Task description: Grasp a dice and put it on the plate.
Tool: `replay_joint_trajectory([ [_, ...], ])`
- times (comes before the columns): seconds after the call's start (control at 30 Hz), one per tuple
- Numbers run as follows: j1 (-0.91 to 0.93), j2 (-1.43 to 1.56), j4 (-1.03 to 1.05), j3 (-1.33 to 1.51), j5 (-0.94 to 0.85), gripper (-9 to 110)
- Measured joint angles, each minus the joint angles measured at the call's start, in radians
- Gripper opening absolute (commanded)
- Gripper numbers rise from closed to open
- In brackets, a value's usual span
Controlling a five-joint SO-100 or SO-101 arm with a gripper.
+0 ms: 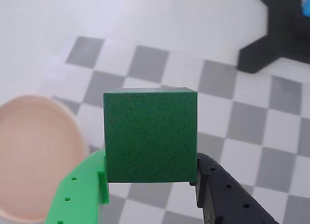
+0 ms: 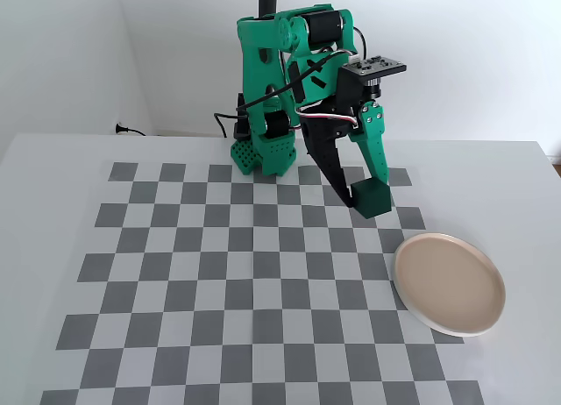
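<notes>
Jaws pinch the dice [image 1: 150, 135] between a bright green finger [image 1: 82, 195] and a black finger [image 1: 223, 195], lifted clear of the checkered bench [image 2: 219, 282]; in the fixed view the plate [image 2: 449, 283] lies on the bench at about four o'clock from the gripper [image 2: 366, 197], near but apart.

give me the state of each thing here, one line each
dice: held between the end effector fingers, lifted off the checkered mat, not yet on the plate
end effector: shut on the dice, hanging above the mat beside the plate
plate: empty, flat on the table at the mat's edge
checkered mat: flat, nothing resting on its squares but the arm's base and part of the plate
</notes>
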Motion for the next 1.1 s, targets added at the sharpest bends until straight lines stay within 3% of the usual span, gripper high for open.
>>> replay_joint_trajectory([
  [0.43, -0.219, 0.009, 0.018, 0.018, 0.011, -4],
  [1.1, -0.388, -0.391, -0.195, -0.026, 0.051, -4],
])
